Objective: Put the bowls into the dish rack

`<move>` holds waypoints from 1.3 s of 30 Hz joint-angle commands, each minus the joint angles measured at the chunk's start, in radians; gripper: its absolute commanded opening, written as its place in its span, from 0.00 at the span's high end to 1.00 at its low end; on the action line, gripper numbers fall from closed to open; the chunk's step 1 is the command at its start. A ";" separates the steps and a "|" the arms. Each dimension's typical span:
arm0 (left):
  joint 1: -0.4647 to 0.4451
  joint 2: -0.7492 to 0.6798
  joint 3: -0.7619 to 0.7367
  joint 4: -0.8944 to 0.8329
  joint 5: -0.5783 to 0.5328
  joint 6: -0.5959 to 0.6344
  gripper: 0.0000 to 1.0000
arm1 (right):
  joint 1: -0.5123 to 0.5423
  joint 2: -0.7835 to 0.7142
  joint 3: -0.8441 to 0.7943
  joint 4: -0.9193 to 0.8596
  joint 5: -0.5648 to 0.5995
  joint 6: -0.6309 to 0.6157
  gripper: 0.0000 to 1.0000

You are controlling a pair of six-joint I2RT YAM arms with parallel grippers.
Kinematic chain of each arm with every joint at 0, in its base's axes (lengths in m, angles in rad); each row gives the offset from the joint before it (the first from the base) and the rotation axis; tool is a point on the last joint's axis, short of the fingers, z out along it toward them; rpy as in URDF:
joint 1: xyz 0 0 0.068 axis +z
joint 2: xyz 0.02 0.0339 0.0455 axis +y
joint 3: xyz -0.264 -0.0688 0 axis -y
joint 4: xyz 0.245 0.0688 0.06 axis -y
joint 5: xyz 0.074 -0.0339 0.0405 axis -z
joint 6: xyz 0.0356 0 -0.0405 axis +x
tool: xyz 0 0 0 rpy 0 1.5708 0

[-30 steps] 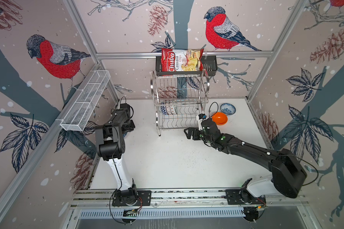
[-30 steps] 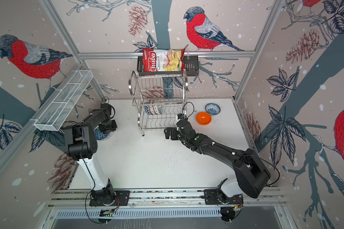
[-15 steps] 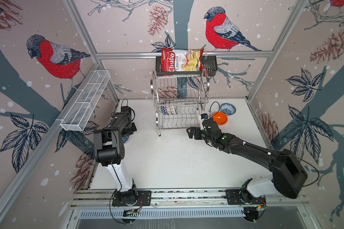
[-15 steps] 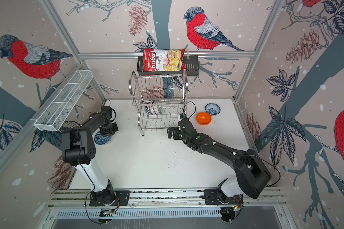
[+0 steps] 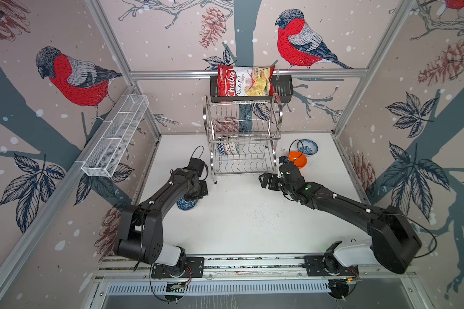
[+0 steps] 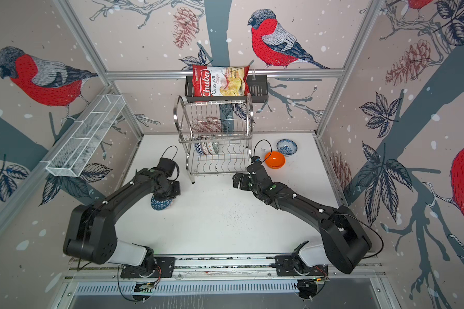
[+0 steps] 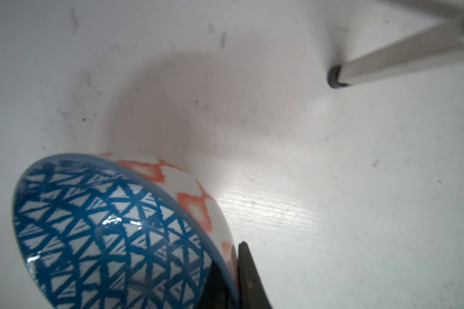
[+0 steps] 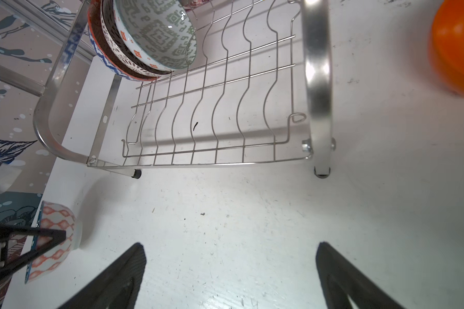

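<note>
My left gripper (image 7: 232,258) is shut on the rim of a bowl (image 7: 113,235), dark blue geometric inside and orange-white outside. One finger sits inside it and one outside. The bowl (image 5: 187,205) (image 6: 161,203) hangs tipped just over the table, left of the dish rack (image 5: 243,139) (image 6: 214,139). Three bowls (image 5: 227,148) (image 8: 156,34) stand on edge at the left end of the rack's lower tier. A plain orange bowl (image 5: 297,159) (image 8: 456,48) and a white-blue floral bowl (image 5: 307,147) rest right of the rack. My right gripper (image 5: 265,182) (image 8: 229,248) is open and empty in front of the rack.
A long white mesh basket (image 5: 115,137) hangs on the left wall. A black basket (image 5: 284,88) with a chips bag (image 5: 245,81) sits above the rack. The rack's near left foot (image 7: 338,77) stands close to the held bowl.
The left gripper closed on the bowl's rim and carried it toward the front and right. The right gripper shifted slightly to the right along the front of the rack, still open.
</note>
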 commanded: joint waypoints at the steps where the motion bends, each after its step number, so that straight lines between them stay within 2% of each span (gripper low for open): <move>1: -0.097 -0.017 0.018 0.049 0.016 -0.105 1.00 | 0.000 -0.019 -0.013 0.014 0.003 0.038 0.01; 10: -0.361 0.195 0.239 0.074 -0.007 -0.174 1.00 | -0.048 -0.052 -0.044 -0.038 0.036 0.108 0.00; 14: -0.426 0.289 0.319 0.084 0.010 -0.170 1.00 | -0.085 -0.111 -0.074 -0.078 0.085 0.147 0.00; 18: -0.480 0.380 0.392 0.070 0.005 -0.145 1.00 | -0.141 -0.163 -0.116 -0.109 0.077 0.179 0.00; 25: -0.530 0.541 0.535 0.029 0.029 -0.116 1.00 | -0.232 -0.237 -0.170 -0.159 0.094 0.216 0.00; 30: -0.549 0.591 0.587 0.025 0.048 -0.112 1.00 | -0.277 -0.260 -0.200 -0.171 0.107 0.236 0.00; 32: -0.559 0.604 0.600 0.019 0.048 -0.112 0.92 | -0.278 -0.249 -0.202 -0.165 0.104 0.242 0.00; 39: -0.569 0.608 0.608 0.015 0.048 -0.109 0.80 | -0.283 -0.222 -0.193 -0.160 0.097 0.237 0.00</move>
